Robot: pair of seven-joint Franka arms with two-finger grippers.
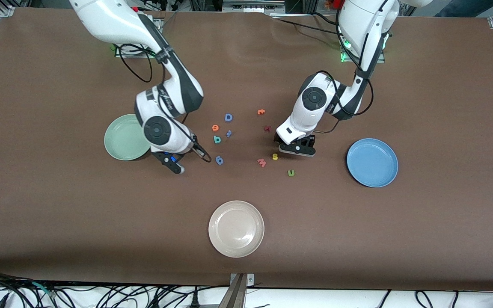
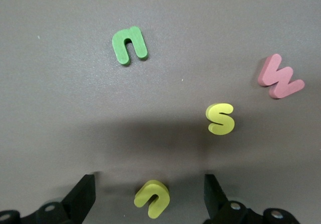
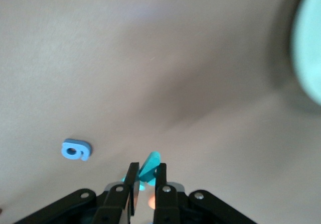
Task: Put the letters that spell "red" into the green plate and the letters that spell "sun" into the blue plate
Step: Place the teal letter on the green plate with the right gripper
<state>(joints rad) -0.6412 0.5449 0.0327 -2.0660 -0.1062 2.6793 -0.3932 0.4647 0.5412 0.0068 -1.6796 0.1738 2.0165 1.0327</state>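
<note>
My left gripper (image 2: 149, 180) (image 1: 297, 149) is open low over the table, its fingers either side of the yellow "u" (image 2: 152, 199) without touching it. The yellow "s" (image 2: 220, 118) (image 1: 274, 156) and the green "n" (image 2: 130, 45) (image 1: 291, 173) lie close by. The blue plate (image 1: 372, 162) sits toward the left arm's end. My right gripper (image 3: 146, 173) (image 1: 179, 167) is shut on a teal letter (image 3: 150, 164) seen edge-on, over the table beside the green plate (image 1: 120, 139) (image 3: 310, 58). The orange "e" (image 1: 215, 127) and the teal "b" (image 1: 217, 139) lie mid-table.
A pink "w" (image 1: 262, 162) (image 2: 280, 77) lies beside the "s". A blue "D" (image 1: 228, 117), small blue letters (image 1: 229, 133) (image 1: 219, 160) (image 3: 76, 150), an orange letter (image 1: 261, 112) and a dark red one (image 1: 267, 128) are scattered mid-table. A beige plate (image 1: 236, 229) sits nearest the front camera.
</note>
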